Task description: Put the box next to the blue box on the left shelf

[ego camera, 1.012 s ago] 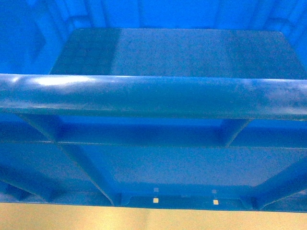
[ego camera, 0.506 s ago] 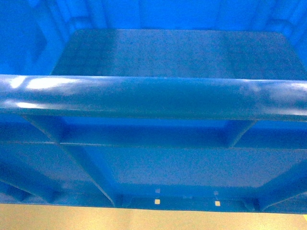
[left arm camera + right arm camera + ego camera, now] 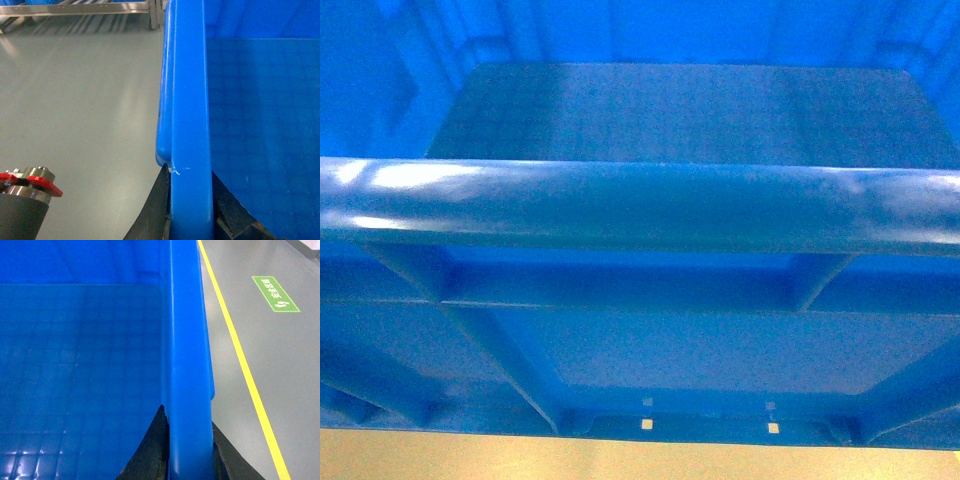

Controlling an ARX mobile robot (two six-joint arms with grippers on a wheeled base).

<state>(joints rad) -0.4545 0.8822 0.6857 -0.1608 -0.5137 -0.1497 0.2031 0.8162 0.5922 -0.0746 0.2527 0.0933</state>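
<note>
While the box, a large bright-blue plastic crate, fills the head view from edge to edge, each arm pinches one of its side rims, so the step in hand looks like carrying it toward the left shelf. The left gripper is clamped on the box's left rim, one dark finger outside the wall and one inside. The right gripper grips the box's right rim the same way. The box is held off the grey floor, its smooth inner bottom bare. Beyond the box's far left corner stands a metal rack frame; whether it is the shelf I cannot tell. To the box's right, a yellow floor line and a green floor sign lie on the floor. The next move likely calls for reaching the shelf, which the box itself hides from the head camera; no other blue box is visible.
</note>
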